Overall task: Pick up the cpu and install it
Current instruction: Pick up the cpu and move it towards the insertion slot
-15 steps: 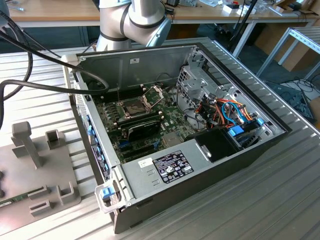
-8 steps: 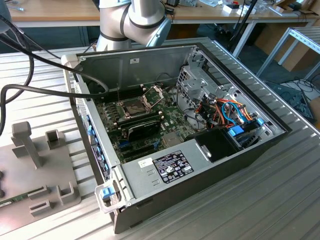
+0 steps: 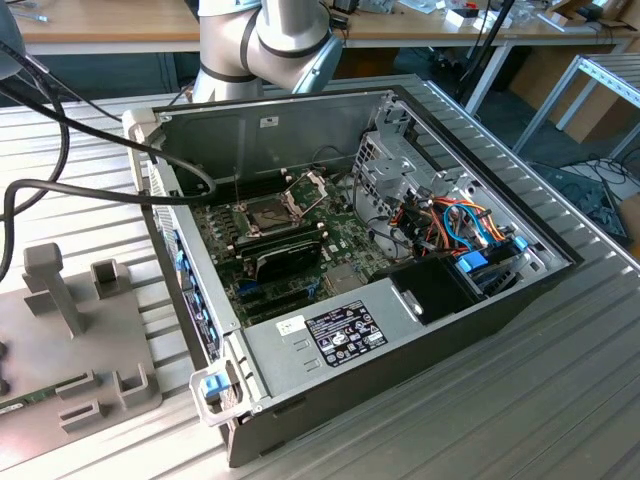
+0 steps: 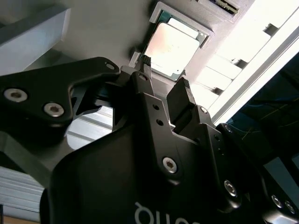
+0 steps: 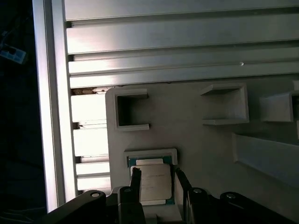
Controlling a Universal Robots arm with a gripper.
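The cpu (image 4: 173, 44) is a small square chip with a dull silver top. It lies flat in a raised square pocket of a grey fixture plate (image 5: 187, 116). My gripper (image 4: 165, 72) hangs just above it, open. In the first wrist view the two black fingers (image 5: 135, 179) stand at either side of the cpu (image 5: 152, 186), and I see no contact. In the exterior view the open computer case holds the motherboard, with the bare socket (image 3: 270, 212) mid-board and its hinged metal frame (image 3: 310, 185) flipped up.
The grey fixture plate (image 3: 90, 340) with upright posts and brackets sits at the exterior view's left of the case (image 3: 400, 330). Black cables (image 3: 60, 150) run over the case's corner. The table is ribbed aluminium profile (image 5: 163, 46). A drive cage and wiring (image 3: 440, 220) fill the case's other side.
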